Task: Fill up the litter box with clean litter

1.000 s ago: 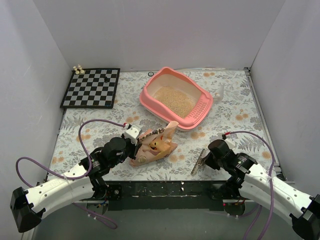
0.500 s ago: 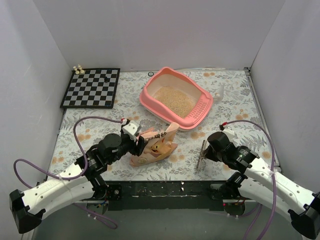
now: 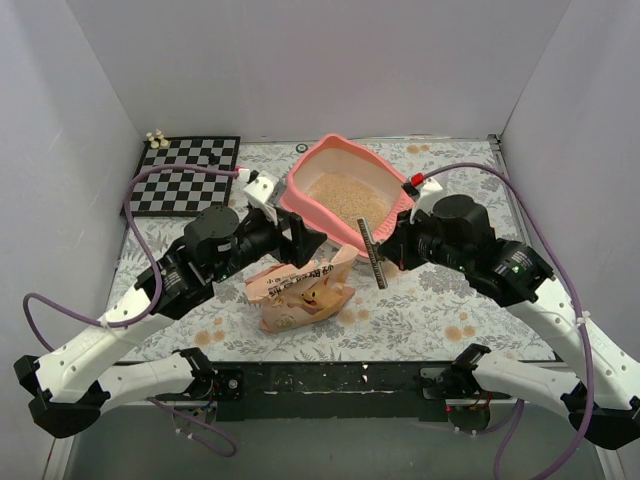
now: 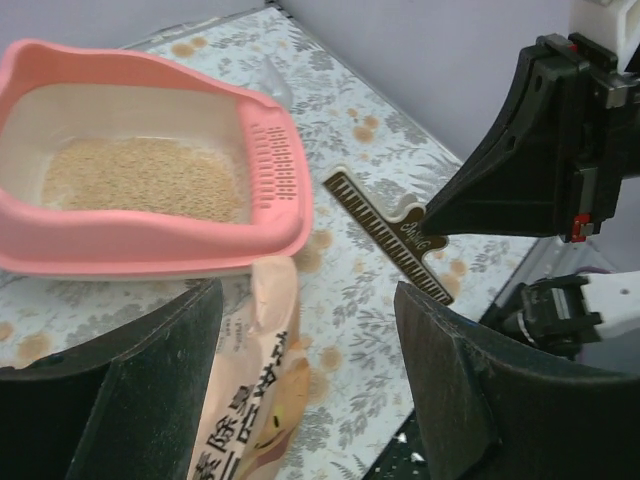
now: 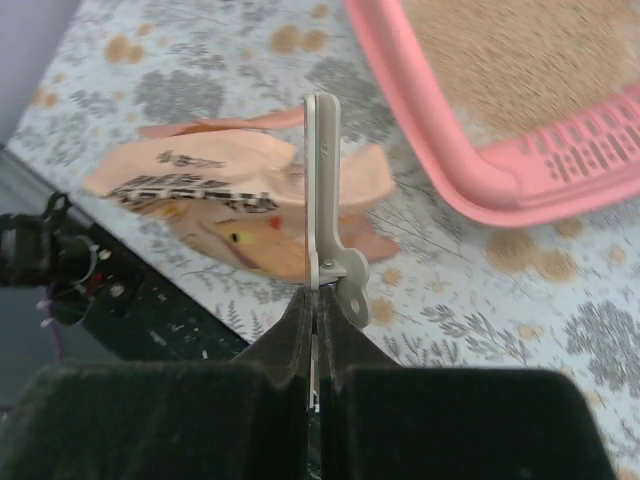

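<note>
The pink litter box [image 3: 302, 207] stands at the back middle, with clean litter [image 3: 348, 200] spread thin on its floor; the left wrist view shows the litter box [image 4: 150, 245] and litter [image 4: 140, 180] too. A crinkled tan bag [image 3: 300, 290] lies in front of it. My left gripper [image 3: 300, 240] hangs open above the bag [image 4: 255, 400], holding nothing. My right gripper [image 3: 388, 250] is shut on a long toothed bag clip [image 3: 375, 255], held in the air between bag and box. The right wrist view shows that clip [image 5: 322, 180] edge-on over the bag [image 5: 220, 190].
A checkerboard [image 3: 183, 175] with small pale pieces [image 3: 156, 138] lies at the back left. A translucent scoop [image 3: 438, 185] rests right of the box. White walls close in three sides; a black strip [image 3: 330, 378] runs along the table's near edge.
My left gripper opened, let go of the bag and rose toward the box. My right arm lifted the clip off the table and carried it up and left, beside the box.
</note>
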